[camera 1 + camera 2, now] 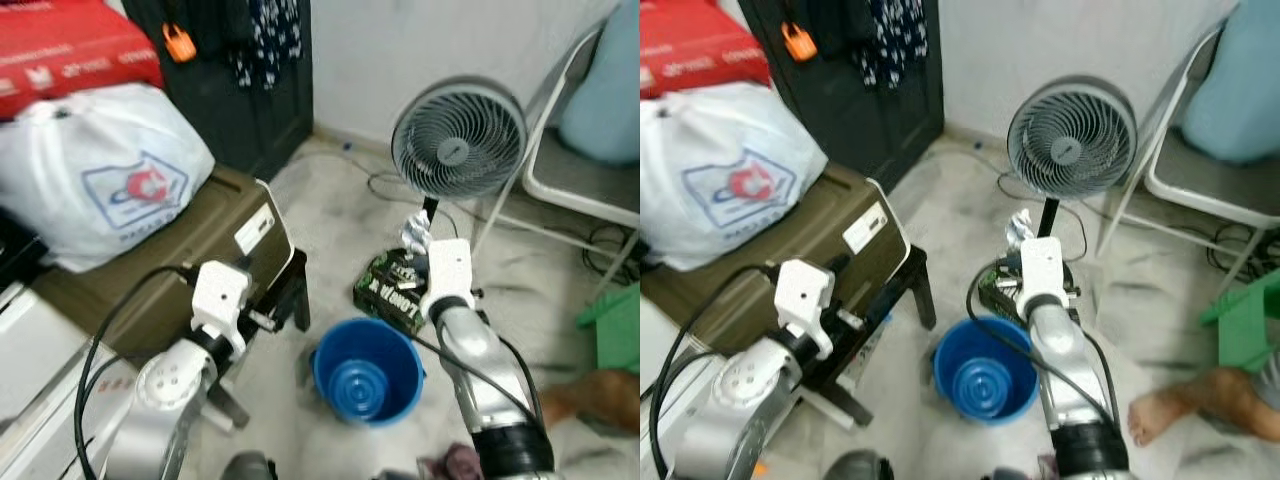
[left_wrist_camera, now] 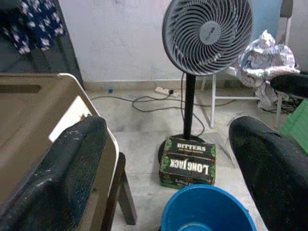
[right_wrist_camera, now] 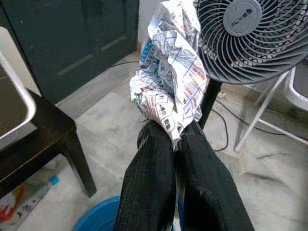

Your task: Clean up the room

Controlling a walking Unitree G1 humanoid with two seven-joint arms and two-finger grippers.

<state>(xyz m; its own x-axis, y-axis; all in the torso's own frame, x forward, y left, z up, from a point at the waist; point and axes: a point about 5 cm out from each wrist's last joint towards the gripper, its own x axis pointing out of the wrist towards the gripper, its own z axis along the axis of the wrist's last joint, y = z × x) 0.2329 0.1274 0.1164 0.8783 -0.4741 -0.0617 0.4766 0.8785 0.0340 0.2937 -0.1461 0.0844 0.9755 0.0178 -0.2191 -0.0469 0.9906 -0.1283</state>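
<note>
Left eye view: the right pincer (image 1: 415, 238) is raised above the far rim of the blue bucket (image 1: 366, 371) on the floor, pinching a crumpled wrapper (image 1: 413, 235) in front of the fan (image 1: 459, 138) pole. The left pincer (image 1: 290, 300) hovers beside a brown box (image 1: 190, 250) on a dark stool, left of the bucket. A white bag (image 1: 95, 172) lies on the box. A green carton (image 1: 388, 288) sits at the fan's base.

Right eye view: a person's bare foot (image 1: 1180, 408) rests on the floor right of the bucket.

Left wrist view: the left pincer's fingers (image 2: 67, 168) are spread wide with nothing between them; bucket, carton and fan lie ahead.

Right wrist view: the right fingers (image 3: 154, 183) are pressed together on the wrapper's lower end, the bucket rim below them.
</note>
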